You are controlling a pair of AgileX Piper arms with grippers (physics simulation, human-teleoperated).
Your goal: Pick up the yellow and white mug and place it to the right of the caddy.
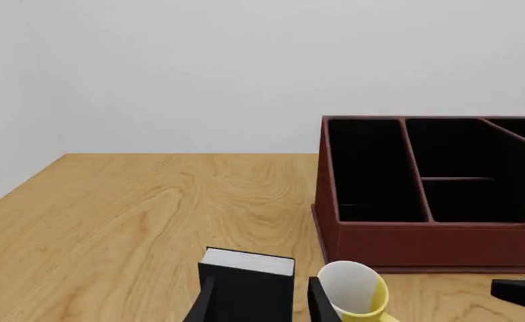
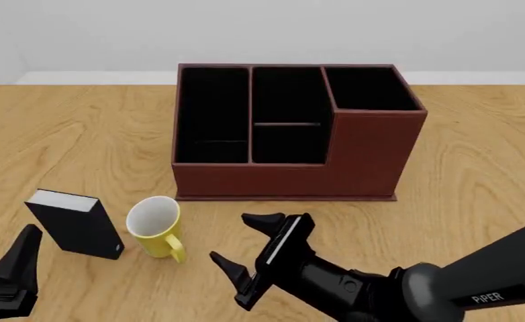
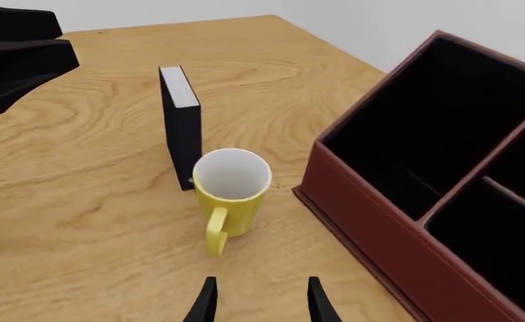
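Small yellow ceramic mug with white inside (image 2: 155, 226) upright on wooden worktop (image 2: 477, 168), near front left corner of large reddish-brown three-compartment caddy (image 2: 294, 127); small black white-topped box (image 2: 74, 223) just beside mug. Right hand (image 2: 255, 253) released, empty, near mug. Left hand (image 2: 12, 275) cut off, state unclear
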